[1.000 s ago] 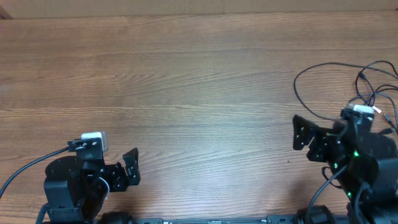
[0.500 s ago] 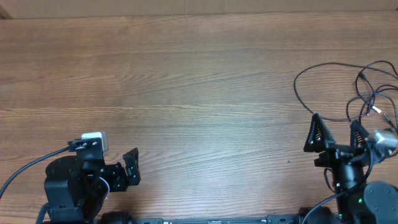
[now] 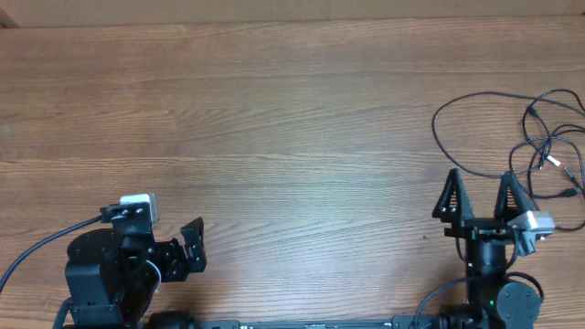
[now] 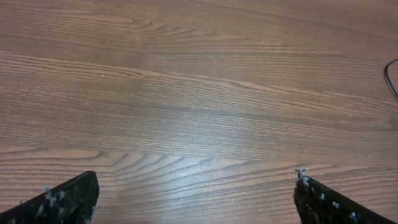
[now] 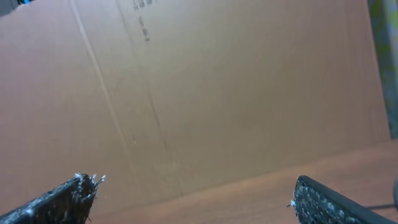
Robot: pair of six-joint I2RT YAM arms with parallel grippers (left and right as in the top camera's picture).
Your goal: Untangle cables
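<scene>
Several thin black cables (image 3: 541, 137) lie tangled at the table's right edge, with one wide loop (image 3: 445, 110) reaching left and small white-tipped plugs (image 3: 551, 161) in the knot. My right gripper (image 3: 479, 197) stands open just in front of the tangle, its fingers pointing toward the far side and apart from the cords. In the right wrist view the right gripper (image 5: 196, 194) has nothing between its fingers. My left gripper (image 3: 193, 245) rests open at the front left, far from the cables. In the left wrist view the left gripper (image 4: 196, 198) is empty, and a bit of cable (image 4: 392, 78) shows at the right edge.
The wooden table (image 3: 274, 137) spreads between the two arms. A brown cardboard wall (image 5: 205, 87) stands behind the table's far edge. The left arm's thick black wire (image 3: 37, 251) trails off the front left corner.
The right arm has swung from pointing left to pointing at the far side, and its fingers have shifted a little right. The left arm and the cables have not moved.
</scene>
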